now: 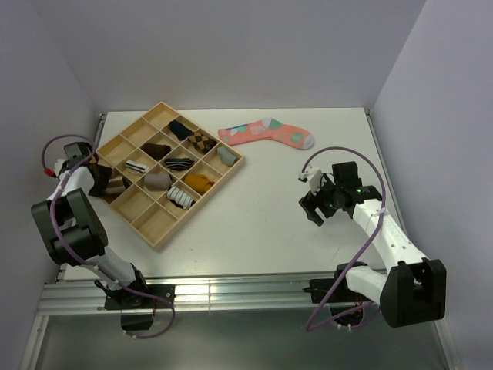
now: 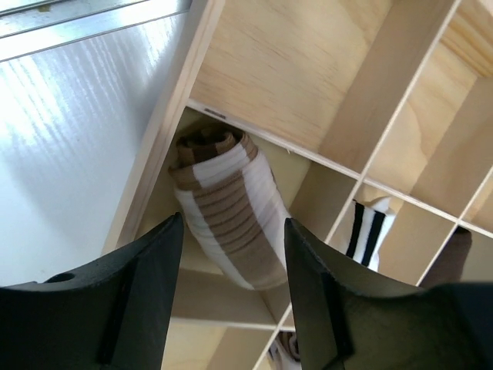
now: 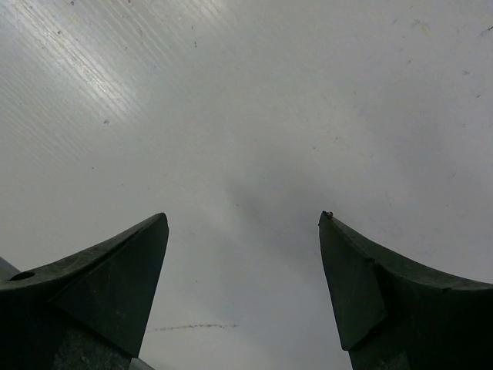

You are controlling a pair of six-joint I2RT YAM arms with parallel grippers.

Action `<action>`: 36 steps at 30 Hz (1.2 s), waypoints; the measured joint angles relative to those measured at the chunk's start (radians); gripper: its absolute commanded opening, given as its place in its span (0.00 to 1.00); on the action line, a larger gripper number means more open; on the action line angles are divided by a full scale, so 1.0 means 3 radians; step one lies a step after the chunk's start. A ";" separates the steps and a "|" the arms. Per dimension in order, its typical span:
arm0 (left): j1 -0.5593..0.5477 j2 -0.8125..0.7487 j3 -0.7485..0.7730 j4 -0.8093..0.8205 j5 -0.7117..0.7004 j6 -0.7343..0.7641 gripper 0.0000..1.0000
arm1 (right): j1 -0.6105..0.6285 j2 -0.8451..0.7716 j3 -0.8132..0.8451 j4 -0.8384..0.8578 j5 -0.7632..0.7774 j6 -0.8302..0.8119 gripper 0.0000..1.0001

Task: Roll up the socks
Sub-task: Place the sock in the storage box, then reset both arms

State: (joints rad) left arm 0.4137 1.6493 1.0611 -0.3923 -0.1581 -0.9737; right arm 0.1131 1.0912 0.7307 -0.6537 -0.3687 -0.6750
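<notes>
**Brown sock rolled in the tray, left fingers spread on either side of it**

On the white table (image 1: 254, 223), the wooden divided tray (image 1: 154, 223) sat toward 10 o'clock. The rolled brown sock (image 2: 231, 208), tan-banded, lay in a compartment next to the one at the tray's 9 o'clock corner. It ran between the parted fingers of the left gripper (image 2: 233, 225), one on each flank; contact could not be told. The rolled white sock (image 2: 370, 231), black-striped, lay one compartment toward 2 o'clock. The right gripper (image 3: 243, 220) hung with fingers spread wide over bare table at 4 o'clock.
</notes>
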 measured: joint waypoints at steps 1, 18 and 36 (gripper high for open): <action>0.0000 -0.0023 0.0004 -0.0019 -0.0009 -0.0001 0.60 | 0.0000 0.0004 0.0000 -0.0005 -0.0001 0.0000 0.86; -0.0351 -0.0779 0.0299 -0.0314 0.0076 0.0230 0.57 | 0.0000 0.0039 0.0173 -0.0167 -0.0047 0.0039 0.87; -0.4257 -0.0806 0.0562 0.0284 -0.0284 0.0605 0.58 | 0.0000 -0.0371 0.0664 -0.0464 0.0046 0.0496 0.93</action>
State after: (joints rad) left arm -0.8635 1.4075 1.2297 -0.3073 -0.2432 -0.7921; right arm 0.1131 0.9798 0.9298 -0.7929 -0.3550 -0.5262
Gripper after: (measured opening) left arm 0.584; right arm 0.929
